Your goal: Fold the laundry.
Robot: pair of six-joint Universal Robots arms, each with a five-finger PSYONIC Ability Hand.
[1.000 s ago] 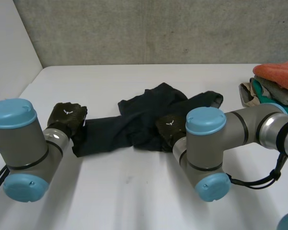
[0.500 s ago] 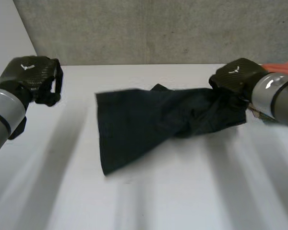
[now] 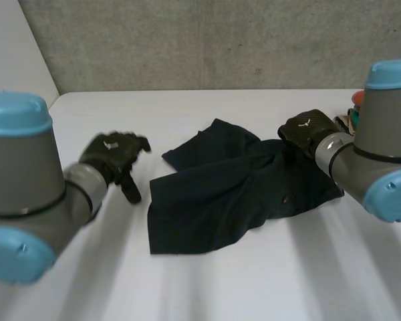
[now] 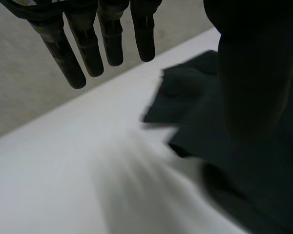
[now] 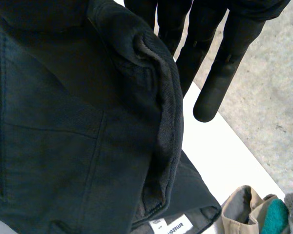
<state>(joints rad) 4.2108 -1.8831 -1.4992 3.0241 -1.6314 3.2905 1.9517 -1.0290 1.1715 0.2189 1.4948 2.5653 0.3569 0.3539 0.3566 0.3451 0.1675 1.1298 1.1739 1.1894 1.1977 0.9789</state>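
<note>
At the left, the left hand hovers over the bare white table. Its fingers are straight and spread with nothing between them, so it is slack and empty. The dark garment lies to that hand's right, near but clear of it, with a strip of table between the fingertips and the cloth's left edge. It sits roughly in the middle of the table, mostly flat but rumpled. Its long axis slants from a near corner on the left up to a far, bunched end on the right. The right hand grips that far end above the table. Its fingers run straight out past a thick rolled hem rather than curling round it, and the cloth is held against the palm side, with a small white label showing at the edge. Beyond it, at the table's right margin, sits a pile of other laundry in beige, teal and orange. To my eye the right end is covered. The next reach belongs to the left hand, which would travel rightward and slightly toward the near corner to take the garment's free left edge.
</note>
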